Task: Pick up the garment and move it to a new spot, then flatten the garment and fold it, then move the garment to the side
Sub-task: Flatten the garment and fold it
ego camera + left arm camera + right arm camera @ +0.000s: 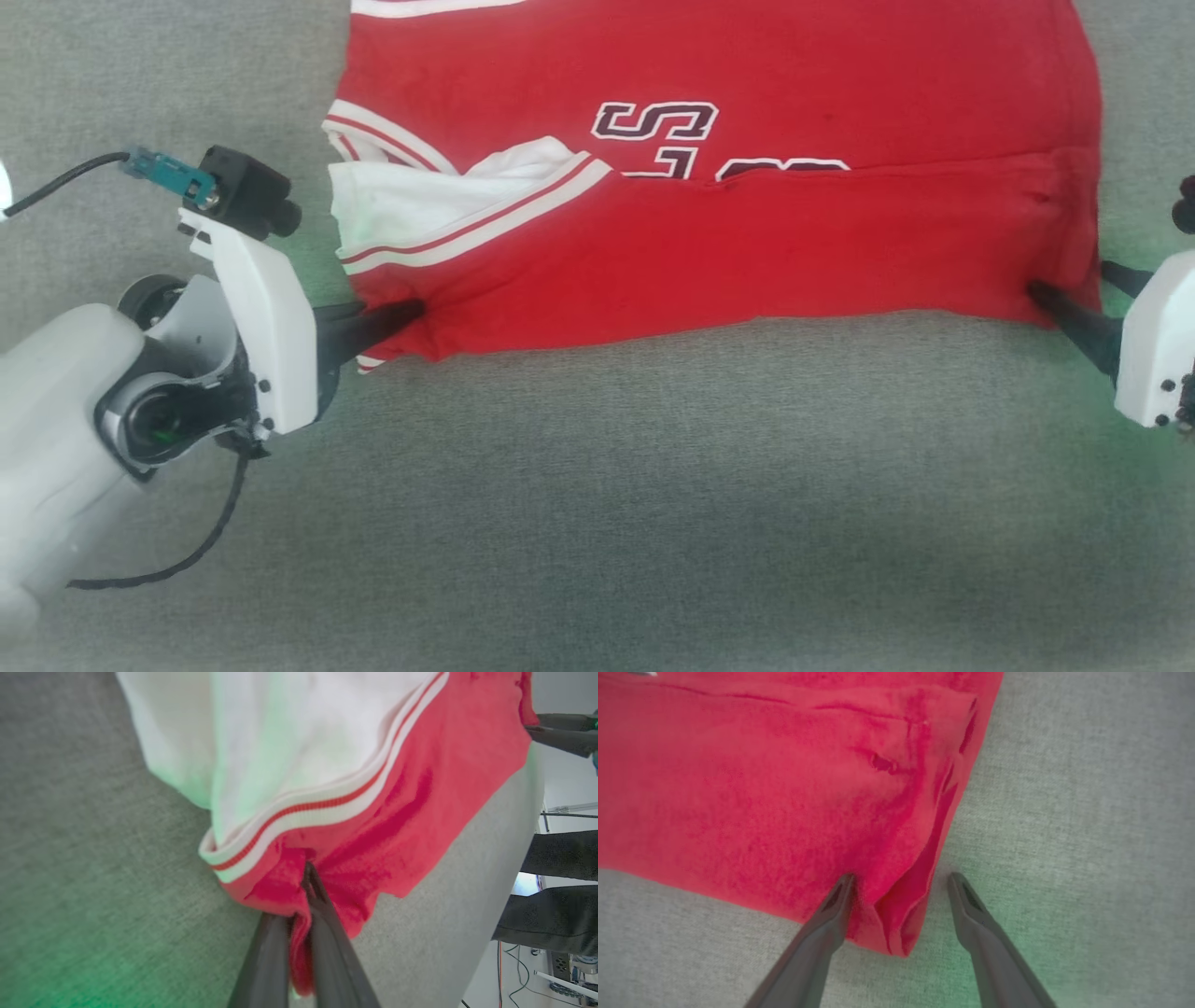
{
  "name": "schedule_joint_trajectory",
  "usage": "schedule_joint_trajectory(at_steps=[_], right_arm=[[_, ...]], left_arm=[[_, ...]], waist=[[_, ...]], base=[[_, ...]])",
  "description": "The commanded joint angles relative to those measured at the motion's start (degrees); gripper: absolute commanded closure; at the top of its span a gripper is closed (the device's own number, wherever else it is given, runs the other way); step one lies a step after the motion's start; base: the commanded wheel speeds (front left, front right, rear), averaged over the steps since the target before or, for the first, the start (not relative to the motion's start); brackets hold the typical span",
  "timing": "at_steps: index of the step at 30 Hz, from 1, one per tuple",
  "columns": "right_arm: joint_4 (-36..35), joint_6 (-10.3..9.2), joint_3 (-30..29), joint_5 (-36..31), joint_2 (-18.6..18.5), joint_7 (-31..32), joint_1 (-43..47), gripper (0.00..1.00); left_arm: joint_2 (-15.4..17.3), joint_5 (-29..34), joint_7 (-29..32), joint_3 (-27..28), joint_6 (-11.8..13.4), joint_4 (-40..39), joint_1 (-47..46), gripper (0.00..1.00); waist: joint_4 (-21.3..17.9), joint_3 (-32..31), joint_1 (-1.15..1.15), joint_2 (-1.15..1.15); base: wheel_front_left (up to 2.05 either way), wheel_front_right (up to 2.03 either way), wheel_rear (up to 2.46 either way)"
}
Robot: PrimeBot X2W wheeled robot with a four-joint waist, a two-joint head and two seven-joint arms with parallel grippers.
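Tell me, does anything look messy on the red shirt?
Yes. The white sleeve lies crooked across the red shirt, near the left claw, which pinches a bunched corner. Wrinkles gather at the other corner, inside the open right claw.

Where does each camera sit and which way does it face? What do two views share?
Head view: on the head, facing down at the garment; left gripper and right gripper at its corners.
Left wrist view: on that wrist, along shut fingers pinching a red corner.
Right wrist view: on that wrist, along open fingers astride another corner.
Shared: the garment.
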Motion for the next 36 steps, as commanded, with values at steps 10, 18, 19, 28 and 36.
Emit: schedule_joint_trajectory(at_steps=[10, 18, 19, 28, 36], right_arm=[[-1.12, -0.05, -2.40, 0.67, 0.63, 2.85, 2.02, 1.00], [-4.24, -0.05, -3.61, 2.70, -1.79, 3.98, 6.39, 1.00], [-4.60, -0.06, -3.80, 3.19, -2.24, 4.44, 7.25, 1.00], [-7.43, -0.06, -7.40, 7.05, -4.84, 5.08, 17.51, 1.00], [-6.69, -0.05, -13.21, 4.90, -1.15, 0.59, 19.21, 0.00]], left_arm=[[-2.05, 0.64, -4.64, -0.81, -0.44, 1.82, 4.03, 1.00], [2.24, -1.08, -10.34, 0.40, -0.61, -5.42, 10.33, 1.00], [3.06, -1.23, -11.07, 0.30, -0.25, -6.95, 11.66, 1.00], [7.38, -1.68, -17.95, -0.62, 4.90, -18.50, 22.10, 1.00], [8.55, -1.24, -23.34, 2.21, 7.14, -18.97, 22.78, 0.00]], waist=[[1.19, -3.26, 0.00, 0.00], [2.15, -7.19, 0.00, 0.00], [2.34, -7.55, 0.00, 0.00], [3.65, -8.67, 0.00, 0.00], [3.22, -9.63, 0.00, 0.00]], base=[[0.00, 0.00, 0.00], [0.00, 0.00, 0.00], [0.00, 0.00, 0.00], [0.00, 0.00, 0.00], [0.00, 0.00, 0.00]])
